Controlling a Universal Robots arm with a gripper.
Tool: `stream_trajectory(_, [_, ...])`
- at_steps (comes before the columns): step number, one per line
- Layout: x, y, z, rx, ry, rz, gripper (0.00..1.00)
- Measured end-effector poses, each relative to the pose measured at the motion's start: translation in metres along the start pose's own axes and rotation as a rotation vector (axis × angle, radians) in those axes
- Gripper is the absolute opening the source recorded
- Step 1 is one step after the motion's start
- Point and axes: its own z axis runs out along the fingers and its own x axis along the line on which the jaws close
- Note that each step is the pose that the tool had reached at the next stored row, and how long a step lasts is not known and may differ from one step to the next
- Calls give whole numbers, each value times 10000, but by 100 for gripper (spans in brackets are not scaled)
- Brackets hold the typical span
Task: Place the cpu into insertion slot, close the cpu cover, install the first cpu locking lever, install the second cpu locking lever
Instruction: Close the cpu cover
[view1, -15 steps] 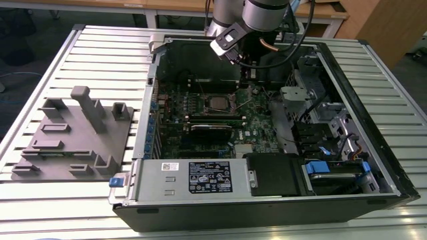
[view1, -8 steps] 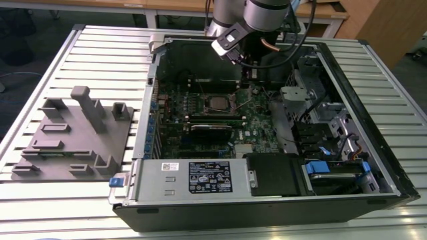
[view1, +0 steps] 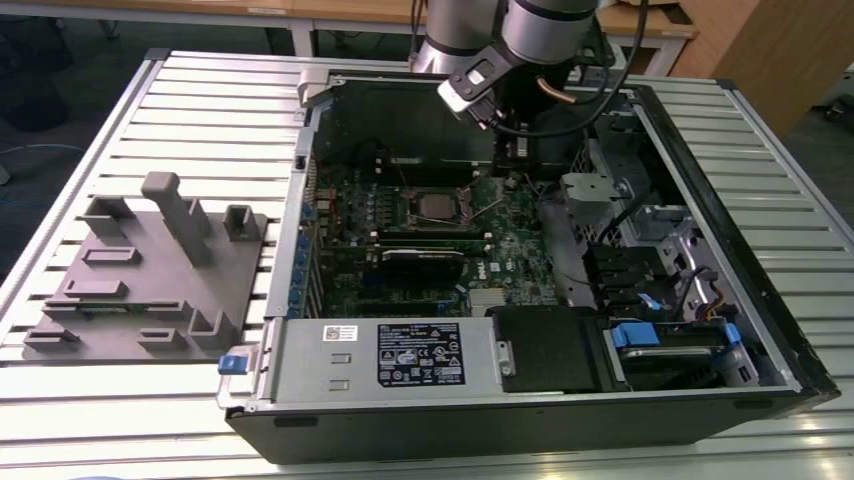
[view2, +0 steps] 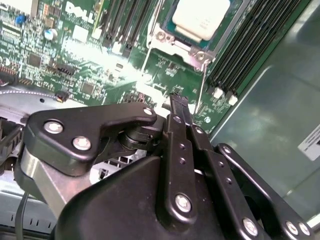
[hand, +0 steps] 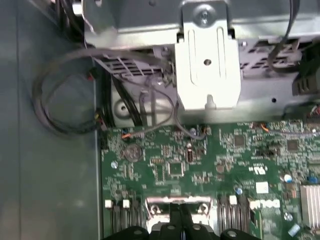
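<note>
In the second wrist view the pincer (view2: 176, 100) is narrow, its black fingers pressed together with nothing between them, tips over the green board (view2: 50, 55). Just beyond, two thin wire levers (view2: 202, 82) flank the slot (view2: 177, 44), where the cpu (view2: 201, 17) lies pale side up. In the exterior view the case (view1: 534, 420) lies open on the slatted counter (view1: 200, 110).

"Any room over the insertion slot (view1: 434, 205)?"
"Open from straight above, as far as I can tell. The arm (view1: 534, 40) leans in from one o'clock."
"And around it?"
"Expansion card (view1: 424, 258) at six, grey metal bracket (view1: 585, 195) at three, case wall (view1: 304, 130) at nine. Memory slots (view2: 252, 45) stand close on both sides."
</note>
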Motion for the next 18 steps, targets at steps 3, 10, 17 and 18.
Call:
stream_trajectory(3, [3,52,0,0,0,1,11])
stream_trajectory(10, [12,185,2,-1,1,1,11])
stream_trajectory(17, [13,223,44,-12,0,1,11])
stream_trajectory(18, [12,224,57,-19,0,-1,11])
